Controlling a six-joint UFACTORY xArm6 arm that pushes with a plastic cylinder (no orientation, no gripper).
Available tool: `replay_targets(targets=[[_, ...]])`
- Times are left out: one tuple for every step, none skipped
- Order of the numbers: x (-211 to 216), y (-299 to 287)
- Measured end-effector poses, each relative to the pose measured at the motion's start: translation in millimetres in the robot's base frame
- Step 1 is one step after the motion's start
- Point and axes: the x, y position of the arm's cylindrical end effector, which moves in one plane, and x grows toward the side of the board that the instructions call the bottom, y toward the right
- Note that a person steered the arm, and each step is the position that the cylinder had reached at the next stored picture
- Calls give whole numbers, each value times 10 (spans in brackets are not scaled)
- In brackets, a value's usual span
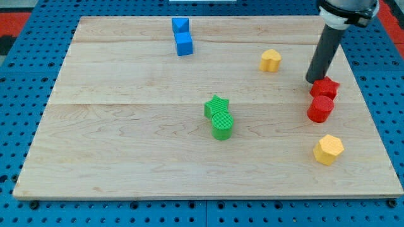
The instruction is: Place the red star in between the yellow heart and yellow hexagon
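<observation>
1. The pale wooden plank desk (pixel 126 145) lies on a blue pegboard surface (pixel 19 82).
2. The arm has no claw, so there is no open or closed state to record. It ends in a straight dark rod, and my tip (pixel 312 81) stands near the view's right edge, touching or just beside the upper-left edge of the red star-shaped block (pixel 326 87).
3. The red star sits at the view's right, mid-height. A red round block (pixel 320 108) lies directly below it, the two touching.
4. The yellow heart-shaped block (pixel 271 60) lies up and to the view's left of the star, apart from it.
5. The yellow hexagonal block (pixel 329 149) lies below the red round block, near the view's lower right.
6. The star is roughly between the two yellow blocks, offset to the view's right of the line joining them.
7. A green star-shaped block (pixel 216 105) and a green round block (pixel 222 125) touch near the centre.
8. Two blue blocks, the upper one (pixel 180 26) of unclear shape and the lower one a cube (pixel 184 45), touch at the view's top.
</observation>
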Motion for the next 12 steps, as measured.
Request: replay_targets(targets=[[197,-9],[221,-194],[83,-108],[81,-43],[81,213],[81,462],[195,603],[563,430],[799,144],[912,-314],[765,-246],[612,-441]])
